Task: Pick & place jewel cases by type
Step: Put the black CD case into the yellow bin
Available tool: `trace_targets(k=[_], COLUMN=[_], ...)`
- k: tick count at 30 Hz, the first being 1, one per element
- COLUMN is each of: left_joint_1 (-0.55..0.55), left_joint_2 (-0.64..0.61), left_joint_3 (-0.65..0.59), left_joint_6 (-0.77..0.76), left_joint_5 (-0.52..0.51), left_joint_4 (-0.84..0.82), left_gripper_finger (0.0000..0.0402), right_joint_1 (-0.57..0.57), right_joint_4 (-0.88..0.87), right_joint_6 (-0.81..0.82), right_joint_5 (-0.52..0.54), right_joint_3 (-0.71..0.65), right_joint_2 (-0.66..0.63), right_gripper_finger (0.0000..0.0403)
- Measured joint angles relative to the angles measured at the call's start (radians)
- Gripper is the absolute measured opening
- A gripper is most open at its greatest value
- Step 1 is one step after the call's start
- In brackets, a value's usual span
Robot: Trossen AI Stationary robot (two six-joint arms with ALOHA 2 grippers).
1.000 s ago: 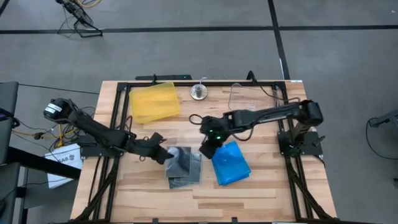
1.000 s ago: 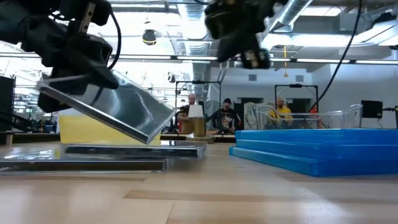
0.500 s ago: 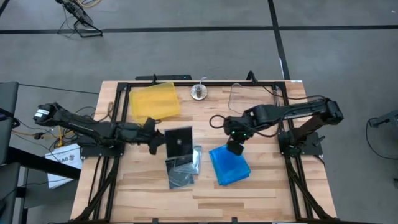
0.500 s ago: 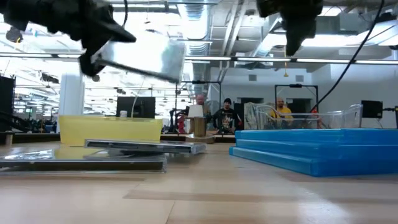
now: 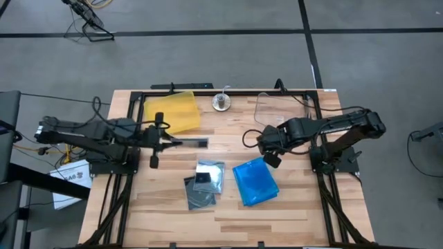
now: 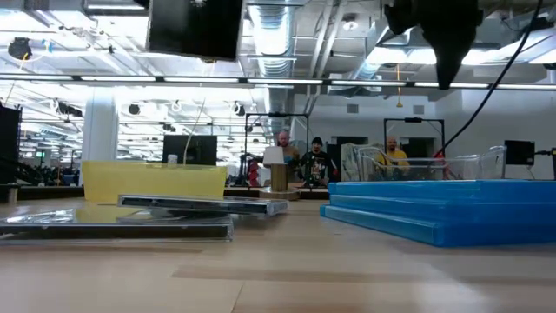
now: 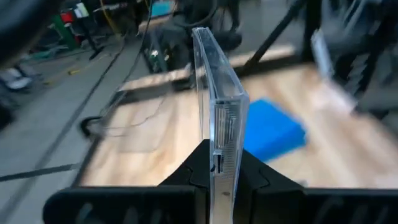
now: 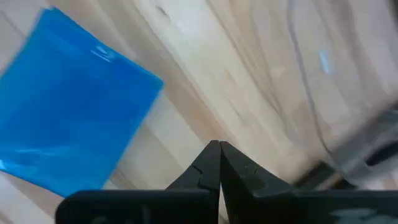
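Left jaws (image 7: 217, 171) clamp a grey jewel case (image 7: 217, 93) edge-on, unclear from overhead; right jaws (image 8: 219, 163) closed, empty.

My top camera shows the table (image 5: 228, 207) in soft, even light with only faint shadows. From the low camera, bright ceiling lights (image 6: 287, 35) glare behind everything, so the arms look like dark shapes. Both wrist cameras are smeared with blur. The clear case (image 7: 217, 106) edge is the sharpest thing I see.
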Motion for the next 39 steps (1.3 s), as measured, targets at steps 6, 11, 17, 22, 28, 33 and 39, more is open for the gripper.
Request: trace_targets(k=[6, 11, 17, 22, 28, 33, 39], left_joint_1=[0.0, 0.0, 0.0, 0.0, 0.0, 0.0, 0.009], left_joint_2=[0.028, 0.035, 0.075, 0.117, 0.186, 0.247, 0.302], left_joint_3=[0.121, 0.125, 0.125, 0.125, 0.125, 0.098, -0.063], left_joint_6=[0.085, 0.053, -0.139, -0.372, -0.693, -0.891, -1.122], left_joint_5=[-0.084, -0.091, -0.138, -0.169, -0.23, -0.262, -0.261], left_joint_4=[-0.18, -0.158, -0.147, -0.076, 0.012, 0.146, 0.613], left_gripper_finger=[0.0013, 0.0013, 0.0013, 0.0013, 0.0013, 0.0013, 0.0013], right_joint_1=[0.052, 0.082, 0.08, 0.056, 0.025, 0.023, 0.023], right_joint_4=[-0.084, -0.103, -0.097, -0.085, 0.082, 0.371, 0.685], right_joint_6=[0.079, 0.128, 0.129, 0.125, 0.068, 0.067, 0.07], right_joint_5=[0.132, 0.186, 0.25, 0.311, 0.307, 0.173, 0.033], right_joint_3=[0.0, 0.0, 0.0, -0.002, -0.164, -0.381, -0.542], right_joint_2=[0.003, -0.006, -0.019, -0.027, -0.109, -0.246, -0.37], right_gripper_finger=[0.0, 0.0, 0.0, 0.0, 0.0, 0.0, 0.0])
